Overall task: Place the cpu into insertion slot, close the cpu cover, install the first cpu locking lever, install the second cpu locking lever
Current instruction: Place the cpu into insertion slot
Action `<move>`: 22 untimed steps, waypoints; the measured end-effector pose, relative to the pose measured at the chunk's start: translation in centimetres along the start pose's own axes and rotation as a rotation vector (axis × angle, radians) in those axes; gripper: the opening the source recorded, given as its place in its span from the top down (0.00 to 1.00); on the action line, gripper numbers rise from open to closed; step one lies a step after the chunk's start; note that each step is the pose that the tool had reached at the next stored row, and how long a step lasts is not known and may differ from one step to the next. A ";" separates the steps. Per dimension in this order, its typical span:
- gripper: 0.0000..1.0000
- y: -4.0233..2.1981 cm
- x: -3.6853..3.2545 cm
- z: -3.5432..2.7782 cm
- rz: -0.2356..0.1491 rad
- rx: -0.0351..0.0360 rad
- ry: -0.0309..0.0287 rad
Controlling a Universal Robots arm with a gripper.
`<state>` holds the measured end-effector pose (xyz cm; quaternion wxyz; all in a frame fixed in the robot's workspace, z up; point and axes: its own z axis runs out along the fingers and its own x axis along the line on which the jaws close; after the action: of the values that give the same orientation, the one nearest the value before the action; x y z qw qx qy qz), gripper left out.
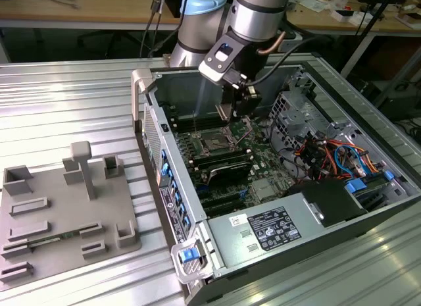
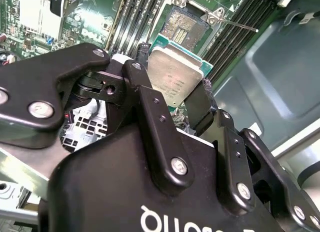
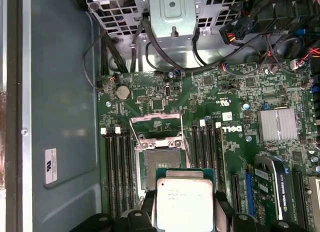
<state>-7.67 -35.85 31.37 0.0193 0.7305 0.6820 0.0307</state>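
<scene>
Black fingers (image 2: 150, 107) of the end effector (image 2: 176, 85) are clamped on opposite edges of the cpu (image 2: 172, 72), which hangs above the green motherboard (image 3: 225, 92), just beside the insertion slot (image 3: 161, 164).

Progress, as judged:
- The cpu is not yet seated; the insertion slot lies bare.
- The cpu cover (image 3: 159, 141) stands raised at the slot's far edge.
- A thin locking lever (image 2: 239, 26) juts free beside the slot.
- All four steps remain to be completed.

View differences:
- The second wrist view resolves the grip, with finger contact on two chip edges.
- The first wrist view gives plan alignment: the chip overlaps the slot's near edge.
- The exterior view places the arm inside the open computer case (image 1: 164, 122) on the ribbed metal bench (image 1: 66, 102).
</scene>
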 end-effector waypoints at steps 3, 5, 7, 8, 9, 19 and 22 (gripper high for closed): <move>0.45 -0.05 0.04 0.59 -0.004 0.0000 0.0000; 0.45 -0.09 0.12 1.04 -0.013 0.0002 -0.0002; 0.45 -0.12 0.21 1.42 -0.023 0.0003 -0.0008; 0.45 -0.13 0.25 1.58 -0.026 0.0003 -0.0010; 0.45 -0.15 0.29 1.77 -0.029 0.0003 -0.0009; 0.45 -0.26 0.85 2.95 -0.042 0.0005 -0.0011; 0.45 -0.27 0.85 2.98 -0.043 0.0007 -0.0013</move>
<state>-7.67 -34.94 28.39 0.0202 0.7158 0.6974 0.0296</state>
